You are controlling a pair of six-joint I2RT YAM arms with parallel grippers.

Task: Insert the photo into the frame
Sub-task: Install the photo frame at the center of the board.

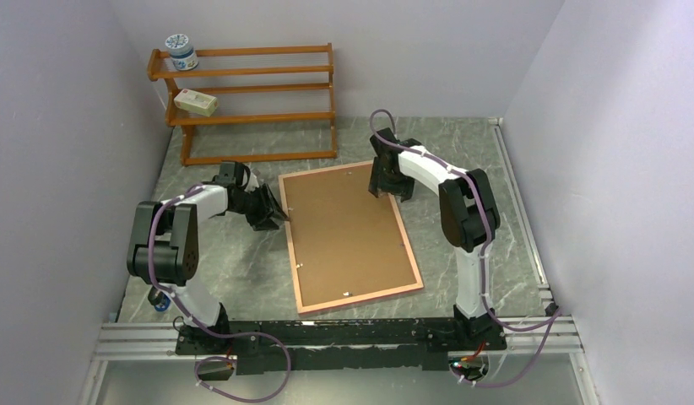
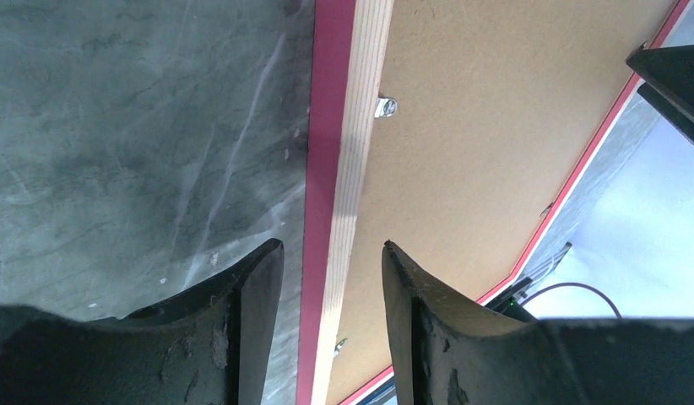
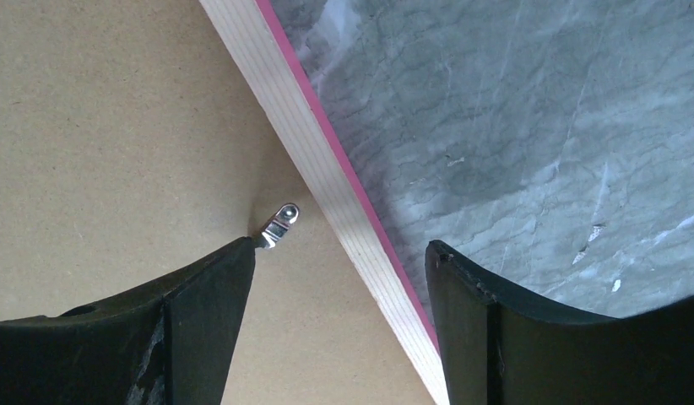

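1. Frame (image 1: 360,298) lies back-up on the table (image 1: 487,253), between the two grippers. The brown backing board (image 1: 348,232) is seated in it and fills it. The photo is not in sight (whether it sits under the board cannot be told).
2. Handling, as a judgement: the frame looks large, stiff and fairly light, but thin-edged. Any pane underneath would be fragile, so it should not be twisted or dropped.
3. Lying flat, it offers only the narrow rim to pinch. The best hold looks to be across that rim, one finger inside and one outside, on both long sides at once.
4. A small metal clip (image 3: 280,222) lies on the board just ahead of the right gripper's inner finger (it looks fiddly and easy to slip off).
5. Straddling one long rim, the left gripper (image 2: 331,249) has its jaws apart with a gap on each side, gripping nothing.
6. Over the opposite rim, the right gripper (image 3: 339,245) stands wide. One finger is above the board and the other above the table, and it holds nothing.
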